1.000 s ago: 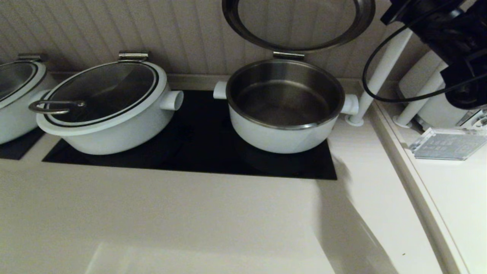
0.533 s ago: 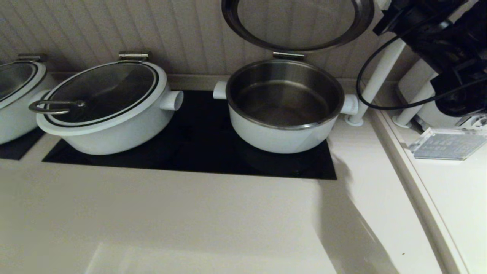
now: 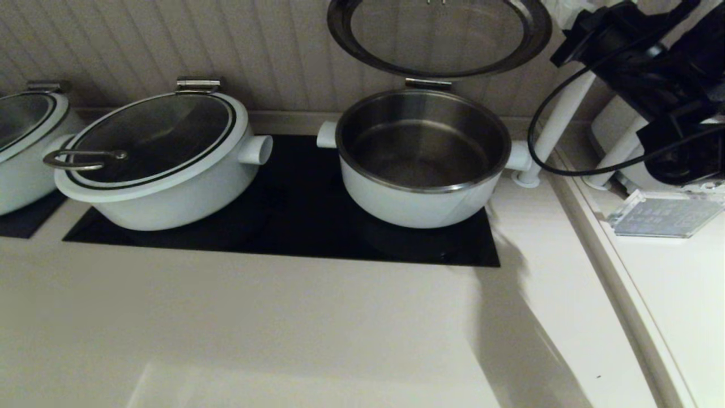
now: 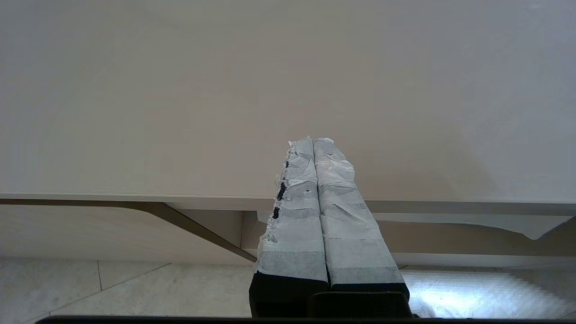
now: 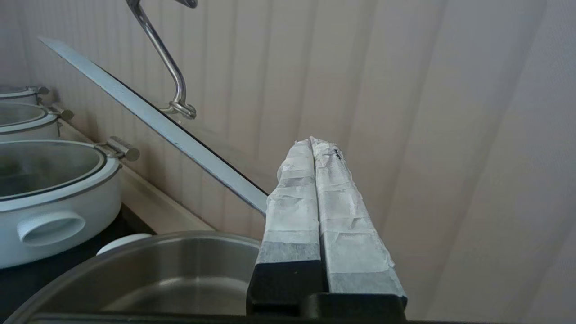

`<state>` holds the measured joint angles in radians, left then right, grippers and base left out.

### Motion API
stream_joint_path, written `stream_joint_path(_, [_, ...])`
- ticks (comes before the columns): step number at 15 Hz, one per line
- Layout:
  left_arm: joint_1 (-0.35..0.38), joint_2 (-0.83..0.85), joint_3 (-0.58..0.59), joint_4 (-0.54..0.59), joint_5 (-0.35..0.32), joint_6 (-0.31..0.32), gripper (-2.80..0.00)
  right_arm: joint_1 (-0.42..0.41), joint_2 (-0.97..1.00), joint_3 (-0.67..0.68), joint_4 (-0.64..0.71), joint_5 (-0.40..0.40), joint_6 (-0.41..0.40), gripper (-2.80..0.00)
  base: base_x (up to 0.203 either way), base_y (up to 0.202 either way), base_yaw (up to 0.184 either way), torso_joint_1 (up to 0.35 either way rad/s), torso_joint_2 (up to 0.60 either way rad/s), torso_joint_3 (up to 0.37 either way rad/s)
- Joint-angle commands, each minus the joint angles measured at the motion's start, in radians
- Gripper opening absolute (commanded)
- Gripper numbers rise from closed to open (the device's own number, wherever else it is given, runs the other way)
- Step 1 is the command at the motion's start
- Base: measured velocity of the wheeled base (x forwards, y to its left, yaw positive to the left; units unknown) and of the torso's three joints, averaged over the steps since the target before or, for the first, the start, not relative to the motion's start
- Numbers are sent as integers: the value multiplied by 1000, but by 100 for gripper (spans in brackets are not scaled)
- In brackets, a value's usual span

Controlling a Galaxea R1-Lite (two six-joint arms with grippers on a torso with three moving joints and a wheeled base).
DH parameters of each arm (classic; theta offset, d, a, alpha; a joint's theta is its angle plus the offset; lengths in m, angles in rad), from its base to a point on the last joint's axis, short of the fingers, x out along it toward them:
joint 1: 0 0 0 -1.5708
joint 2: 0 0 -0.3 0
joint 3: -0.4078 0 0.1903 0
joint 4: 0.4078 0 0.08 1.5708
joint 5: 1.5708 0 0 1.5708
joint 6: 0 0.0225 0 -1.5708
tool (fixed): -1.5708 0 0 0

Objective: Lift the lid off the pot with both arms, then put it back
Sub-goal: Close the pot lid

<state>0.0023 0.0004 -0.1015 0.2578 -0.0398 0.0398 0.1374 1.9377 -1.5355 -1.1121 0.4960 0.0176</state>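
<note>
Lid (image 3: 439,37) stands hinged open behind the pot (image 3: 423,161). My right gripper (image 5: 312,144) hovers beside it, fingers pressed together, empty. Glass: probably heavy, slippery; take the steel handle (image 5: 166,63).

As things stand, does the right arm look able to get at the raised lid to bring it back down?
Probably yes. The right gripper, shut and empty, hangs beside the lid, which stands open on its hinge above the pot. Nothing shows between them, and the lid's handle is exposed on the wall side.
</note>
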Motion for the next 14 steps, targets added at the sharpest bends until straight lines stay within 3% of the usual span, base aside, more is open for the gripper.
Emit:
stream_joint_path(1, [-1,0,0,1,0,0,-280,1,-8,12,-3,14,1,-280,0,0,0,0,0,0])
stream_joint_path(14, [0,0,0,1,0,0,-280,11,-70,125,-1,116,5,-280,0,0,0,0,0,0])
